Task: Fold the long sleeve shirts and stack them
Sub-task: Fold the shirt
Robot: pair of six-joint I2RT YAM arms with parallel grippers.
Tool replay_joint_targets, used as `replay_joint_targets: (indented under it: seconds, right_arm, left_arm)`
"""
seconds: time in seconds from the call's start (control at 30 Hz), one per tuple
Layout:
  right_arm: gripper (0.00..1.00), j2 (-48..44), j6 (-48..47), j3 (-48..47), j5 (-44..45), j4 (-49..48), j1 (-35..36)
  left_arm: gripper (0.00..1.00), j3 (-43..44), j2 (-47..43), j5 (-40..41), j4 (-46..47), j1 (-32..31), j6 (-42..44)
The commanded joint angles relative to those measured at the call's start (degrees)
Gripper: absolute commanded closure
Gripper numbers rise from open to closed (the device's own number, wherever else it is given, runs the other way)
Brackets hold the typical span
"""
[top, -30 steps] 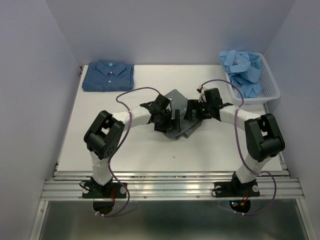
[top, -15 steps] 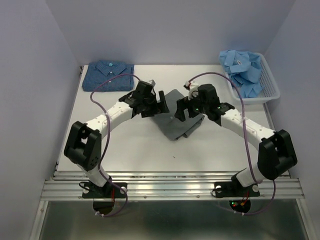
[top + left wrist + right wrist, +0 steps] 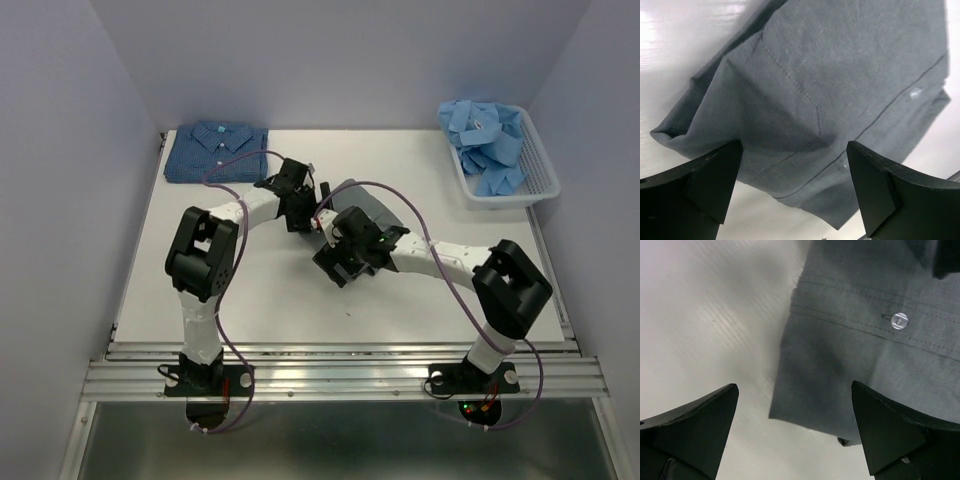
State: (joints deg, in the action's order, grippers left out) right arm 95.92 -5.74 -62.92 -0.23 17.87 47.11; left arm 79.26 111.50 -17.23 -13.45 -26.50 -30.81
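Note:
The plain grey shirt (image 3: pixel 376 205) lies folded mid-table, partly covered by both arms. My left gripper (image 3: pixel 308 203) is open at its left edge; the left wrist view shows the grey shirt (image 3: pixel 830 90) just beyond the open left gripper (image 3: pixel 795 192), empty. My right gripper (image 3: pixel 338 264) is open over the shirt's near-left corner; the right wrist view shows the buttoned edge of the grey shirt (image 3: pixel 865 340) beyond the open right gripper (image 3: pixel 795 432), empty. The dark blue patterned shirt (image 3: pixel 217 152) lies folded at the back left. Light blue shirts (image 3: pixel 487 135) are piled in the basket.
The white slatted basket (image 3: pixel 541 178) stands at the back right, next to the right wall. Purple cables loop over both arms above the shirt. Bare table shows in front of the grey shirt and along the left side.
My right gripper has swung from the shirt's right side across to its near-left corner. My left gripper has moved back and left to the shirt's left edge while its elbow shifted. Both stay open.

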Motion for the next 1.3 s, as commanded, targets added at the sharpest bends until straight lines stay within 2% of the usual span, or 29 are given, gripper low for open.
replay_joint_targets:
  seconds: [0.0,0.37,0.43,0.47,0.5,0.53,0.6,0.73,0.83,1.0,1.27]
  right_arm:
    - [0.0,2.69,-3.93,-2.56,4.27,-0.12,-0.18]
    - [0.0,12.8,-6.92,-3.88,17.1,4.37,-0.18]
    - [0.05,13.59,-6.92,-3.8,17.89,4.98,0.35]
    - [0.1,13.77,-6.83,-3.71,17.9,4.81,0.35]
    - [0.36,13.77,-6.74,-3.27,17.72,4.55,0.35]
    - [0.55,13.59,-6.57,-3.01,17.72,4.2,0.35]
    - [0.77,13.5,-5.69,-3.09,18.07,4.45,0.35]
    - [0.94,13.68,-4.9,-4.58,18.16,5.68,0.35]
    - [0.99,12.1,-4.02,-4.85,17.9,4.99,0.35]
    - [0.99,6.84,-0.25,-5.9,14.31,4.28,0.35]
    - [0.99,4.28,1.6,-6.08,7.96,4.37,0.35]
  left_arm:
    - [0.02,1.16,2.13,-2.19,0.62,1.27,1.72]
    - [0.02,1.15,3.1,-2.19,0.45,1.8,2.86]
    - [0.02,3.0,3.89,-2.01,-0.69,1.8,3.3]
    - [0.02,3.7,3.98,-2.27,-0.87,1.8,3.3]
    - [0.02,3.97,3.9,-2.45,-1.13,1.8,3.3]
    - [0.02,4.14,3.55,-2.45,-1.14,1.8,3.3]
    - [0.01,4.49,2.06,-2.28,-1.22,1.8,3.3]
    - [0.01,3.09,-2.77,-3.07,0.52,1.98,3.04]
    - [0.01,0.02,-7.52,-3.16,1.93,2.15,1.81]
    - [0.01,-9.64,-16.04,-3.07,6.33,2.6,-2.66]
    - [0.01,-21.51,-25.19,-0.43,12.04,3.47,-9.7]
